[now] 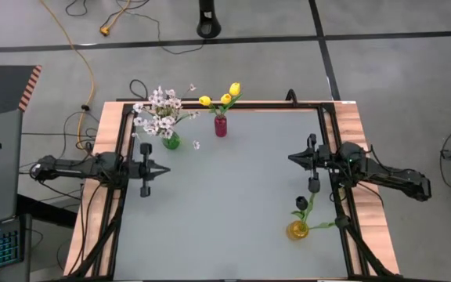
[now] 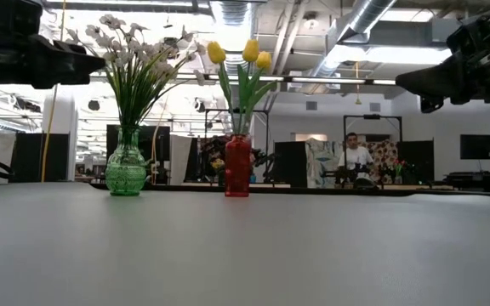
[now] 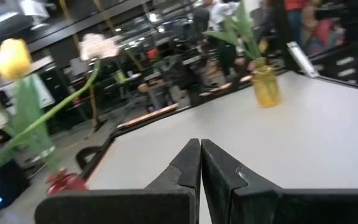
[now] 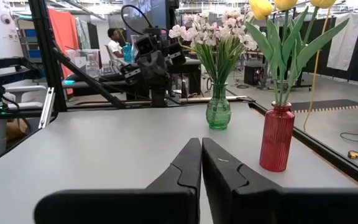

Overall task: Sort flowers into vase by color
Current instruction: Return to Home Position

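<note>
Three vases hold the flowers, and both arms hang above the tabletop.
The yellow tulips stand in the red vase. Just left of that vase the white flowers fill the green vase, and well off to its right and nearer, the dark tulip sits in the yellow vase. The left gripper hovers closed and empty left of the red vase. The right gripper, also closed, hovers to its right.

You see the right gripper with its fingers pressed together above the grey counter. Ahead, the red vase holds yellow tulips. Beyond it, the green vase holds white blossoms. The left arm sits across the counter, with a seated person behind it.
</note>
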`<move>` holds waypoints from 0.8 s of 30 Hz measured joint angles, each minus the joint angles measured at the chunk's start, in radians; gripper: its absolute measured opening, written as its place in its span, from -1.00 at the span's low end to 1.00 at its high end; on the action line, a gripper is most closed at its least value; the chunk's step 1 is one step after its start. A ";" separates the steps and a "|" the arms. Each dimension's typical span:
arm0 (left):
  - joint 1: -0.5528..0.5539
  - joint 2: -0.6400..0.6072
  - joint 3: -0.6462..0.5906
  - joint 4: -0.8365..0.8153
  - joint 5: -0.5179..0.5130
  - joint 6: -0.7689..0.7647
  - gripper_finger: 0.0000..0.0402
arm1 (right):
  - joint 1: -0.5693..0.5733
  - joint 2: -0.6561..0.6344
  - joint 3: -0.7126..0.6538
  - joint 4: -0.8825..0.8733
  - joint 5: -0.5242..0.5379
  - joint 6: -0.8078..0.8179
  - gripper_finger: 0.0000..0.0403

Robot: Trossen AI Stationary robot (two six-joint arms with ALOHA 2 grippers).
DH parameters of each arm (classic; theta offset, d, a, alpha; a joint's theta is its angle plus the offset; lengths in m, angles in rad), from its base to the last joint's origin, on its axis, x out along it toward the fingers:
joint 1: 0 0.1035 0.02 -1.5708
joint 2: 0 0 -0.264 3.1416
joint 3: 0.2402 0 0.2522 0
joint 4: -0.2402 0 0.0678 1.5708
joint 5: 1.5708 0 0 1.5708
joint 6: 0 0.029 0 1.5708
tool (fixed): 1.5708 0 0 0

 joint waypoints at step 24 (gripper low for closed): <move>0.198 0.000 -0.002 -0.007 0.061 -0.017 -1.00 | 0.000 0.000 -0.001 0.000 0.000 0.000 -0.79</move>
